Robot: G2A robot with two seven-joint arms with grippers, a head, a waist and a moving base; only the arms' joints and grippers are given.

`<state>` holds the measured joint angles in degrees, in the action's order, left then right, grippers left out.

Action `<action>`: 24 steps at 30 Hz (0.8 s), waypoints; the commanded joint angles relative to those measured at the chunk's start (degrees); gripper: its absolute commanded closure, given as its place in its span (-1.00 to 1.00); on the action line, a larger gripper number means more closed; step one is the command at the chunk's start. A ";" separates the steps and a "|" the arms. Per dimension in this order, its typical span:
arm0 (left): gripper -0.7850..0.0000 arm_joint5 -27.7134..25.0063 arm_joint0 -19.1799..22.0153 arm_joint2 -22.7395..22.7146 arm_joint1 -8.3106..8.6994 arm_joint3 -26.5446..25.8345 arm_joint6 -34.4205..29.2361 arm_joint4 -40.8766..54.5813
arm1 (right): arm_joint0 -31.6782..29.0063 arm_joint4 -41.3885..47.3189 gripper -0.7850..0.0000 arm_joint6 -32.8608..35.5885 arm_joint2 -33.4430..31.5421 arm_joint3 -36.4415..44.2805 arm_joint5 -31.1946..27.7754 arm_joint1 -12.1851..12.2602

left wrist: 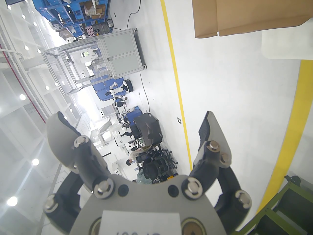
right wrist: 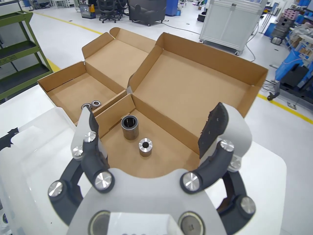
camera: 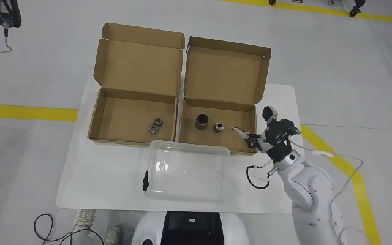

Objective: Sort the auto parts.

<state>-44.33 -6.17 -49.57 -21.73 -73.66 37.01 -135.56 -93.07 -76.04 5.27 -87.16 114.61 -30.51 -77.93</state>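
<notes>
**Desk layout.** Two open cardboard boxes stand side by side along the far edge. A clear plastic bin sits at the near edge, in front of where they meet.

**Parts.**
- The left box holds two ring bearings, close together near its right wall.
- The right box holds a tall dark sleeve and a short steel bushing. Both stand upright, just beside each other and not touching.

**Right arm.** It sits at the right edge of the desk. Its jaws are spread wide and hold nothing, and they hang above the near right corner of the right box, well apart from both parts.

**Left arm.** Its jaws are also released and hold nothing. They point out over the floor past a cardboard flap.

**Step in hand.** Judged to be the end of the placements: four parts lie sorted by kind and neither arm carries anything. No parts remain in the bin.

**Next move.** If more stock is put in the bin, the right arm must clear the box's front wall and cross to the bin. It must then lower its open jaws past the rim and close squarely on one part. Rings belong in the left box and cylinders in the right.
</notes>
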 commanded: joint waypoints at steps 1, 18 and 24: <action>-1.00 0.00 0.00 0.00 0.00 0.00 0.00 0.00 | -2.92 -0.18 -1.00 -1.13 -1.43 2.38 0.31 0.22; -1.00 0.00 0.00 0.00 0.00 0.00 0.00 0.00 | -17.68 -0.34 -1.00 -4.02 -8.00 11.89 7.04 1.09; -1.00 0.00 0.00 0.00 0.00 0.00 0.00 0.00 | -19.76 -3.27 -1.00 -4.95 -8.41 14.58 9.71 1.25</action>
<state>-44.33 -6.17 -49.57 -21.73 -73.66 37.01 -135.56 -112.59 -78.32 0.45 -95.54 128.49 -21.55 -76.70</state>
